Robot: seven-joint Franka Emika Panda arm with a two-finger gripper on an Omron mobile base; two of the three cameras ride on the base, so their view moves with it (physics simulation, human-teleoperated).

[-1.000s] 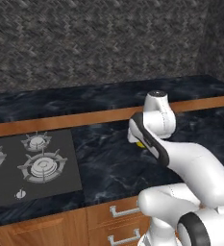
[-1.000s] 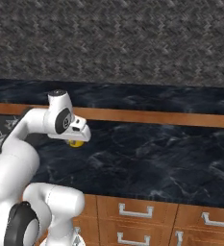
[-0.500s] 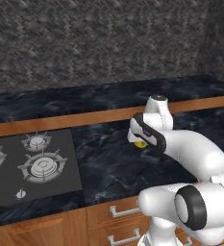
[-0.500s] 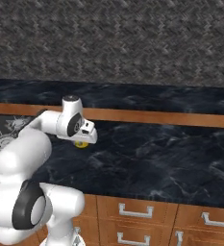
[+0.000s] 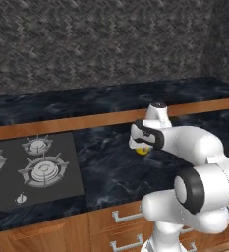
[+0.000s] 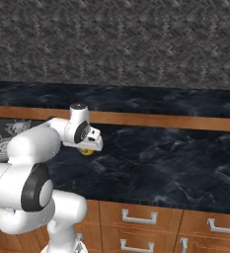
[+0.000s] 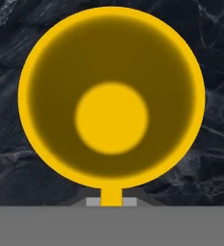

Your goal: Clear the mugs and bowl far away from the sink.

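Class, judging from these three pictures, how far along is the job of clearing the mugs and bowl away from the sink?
Done: nothing can be confirmed from these pictures. In hand: the yellow mug sits right under the gripper, above the dark marble counter, right of the stovetop; the hand view looks straight down into it, its handle by the fingers. Whether the jaws hold it cannot be told. Left: setting this mug down, then any other mug and the bowl.

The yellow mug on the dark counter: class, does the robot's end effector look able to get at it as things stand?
Probably yes. The end effector hangs directly over the yellow mug, looking straight down into its open mouth, and nothing stands between them on the dark marble counter. Whether the fingers already grip it cannot be told.
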